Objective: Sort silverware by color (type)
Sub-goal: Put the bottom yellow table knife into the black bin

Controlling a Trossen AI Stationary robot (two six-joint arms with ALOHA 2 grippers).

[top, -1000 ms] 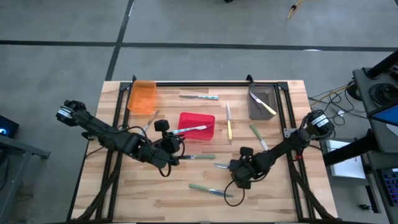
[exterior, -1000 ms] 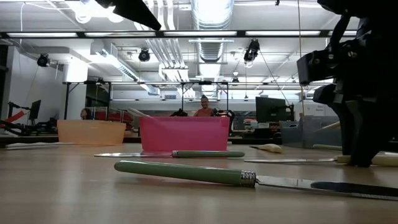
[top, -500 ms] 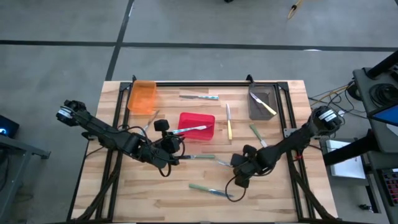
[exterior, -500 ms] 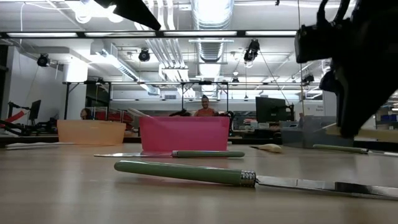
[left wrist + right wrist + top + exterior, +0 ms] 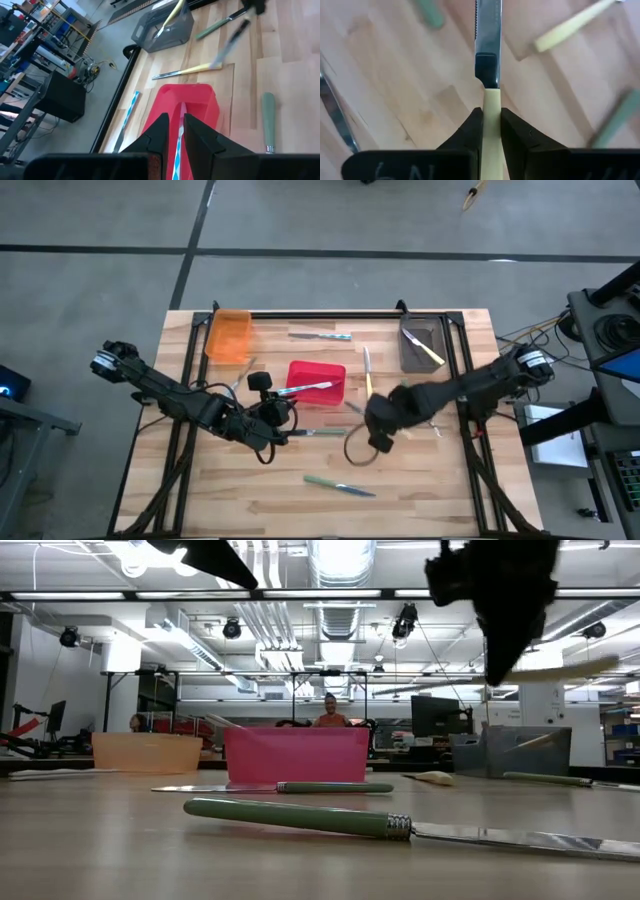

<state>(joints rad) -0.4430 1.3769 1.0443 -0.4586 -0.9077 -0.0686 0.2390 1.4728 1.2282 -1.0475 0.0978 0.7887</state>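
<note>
Right gripper lifted and swung toward frame centre, pinching yellow knife by its handle, serrated blade forward, left gripper shut and empty over red bin

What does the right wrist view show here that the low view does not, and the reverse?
Only the right wrist view shows the grip up close: the right gripper is shut on the yellow-handled knife, held above the wooden table.

Only the low view shows the bins in a row, orange bin, red bin and grey bin, and the green-handled knife lying nearest the camera, with the room behind.

Both show the right gripper lifted off the table with the pale handle in it, and other silverware lying loose on the wood.
</note>
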